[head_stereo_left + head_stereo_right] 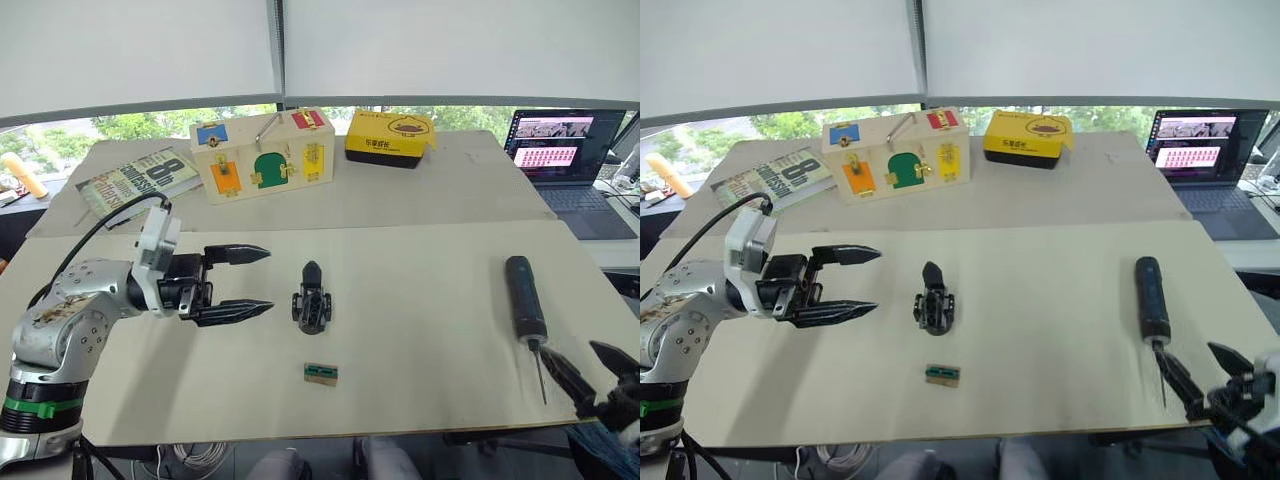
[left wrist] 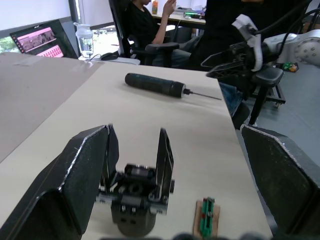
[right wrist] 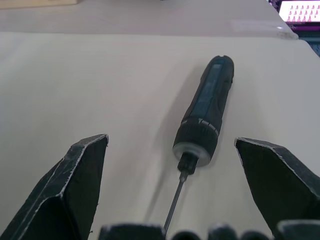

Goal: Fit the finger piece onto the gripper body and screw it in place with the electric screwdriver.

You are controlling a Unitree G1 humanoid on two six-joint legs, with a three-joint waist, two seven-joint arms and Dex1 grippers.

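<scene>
The gripper body point(image 1: 312, 300), a chunky black block with two pointed black fingers sticking up from it, sits mid-table. A separate finger piece is out of view. My left gripper point(image 1: 270, 279) hovers just left of the body, open, fingers pointing at it; in the left wrist view the body point(image 2: 135, 200) sits between and beyond the fingertips. The electric screwdriver point(image 1: 524, 298) lies at the right, its thin bit toward the front edge. My right gripper point(image 1: 573, 353) is open near the bit's tip; in the right wrist view the screwdriver point(image 3: 205, 115) lies ahead between the fingers.
A small green-and-tan block point(image 1: 321, 373) lies in front of the body. At the back stand a wooden latch box point(image 1: 262, 153), a yellow box point(image 1: 390, 135), a magazine point(image 1: 135, 180) and a laptop point(image 1: 560, 150). The table's front edge point(image 1: 330, 436) is close.
</scene>
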